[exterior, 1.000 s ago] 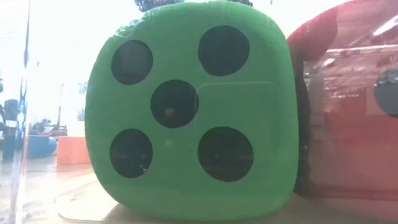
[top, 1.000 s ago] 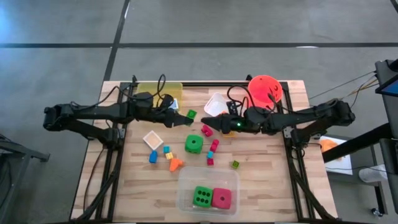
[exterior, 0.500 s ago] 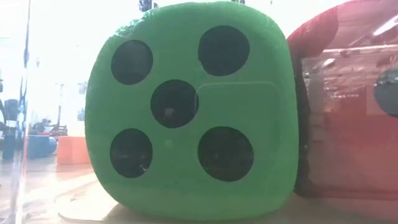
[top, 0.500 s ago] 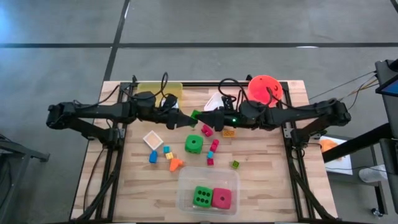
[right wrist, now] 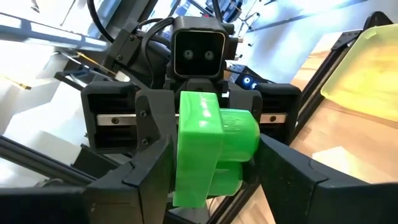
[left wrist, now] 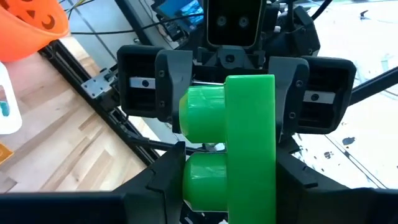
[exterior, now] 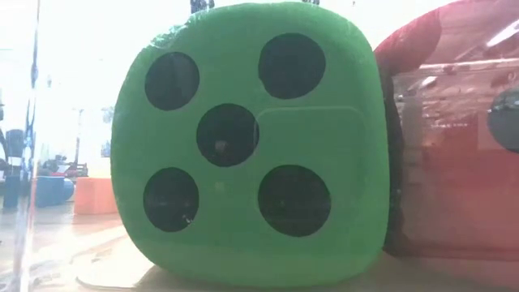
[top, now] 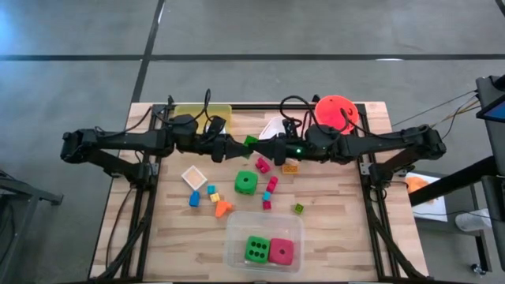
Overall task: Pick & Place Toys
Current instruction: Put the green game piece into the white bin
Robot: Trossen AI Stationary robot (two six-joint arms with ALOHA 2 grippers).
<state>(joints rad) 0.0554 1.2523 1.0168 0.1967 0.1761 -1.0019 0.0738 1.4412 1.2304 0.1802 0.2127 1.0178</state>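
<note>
Green block [top: 250,142] between both tools, clamped

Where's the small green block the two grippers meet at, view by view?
High view: green block at the back centre, between both gripper tips.
Low view: not in it; a big green die fills it.
Left wrist view: centre, right gripper behind.
Right wrist view: centre, left gripper behind.
Shared landmark: yellow tub.
</note>
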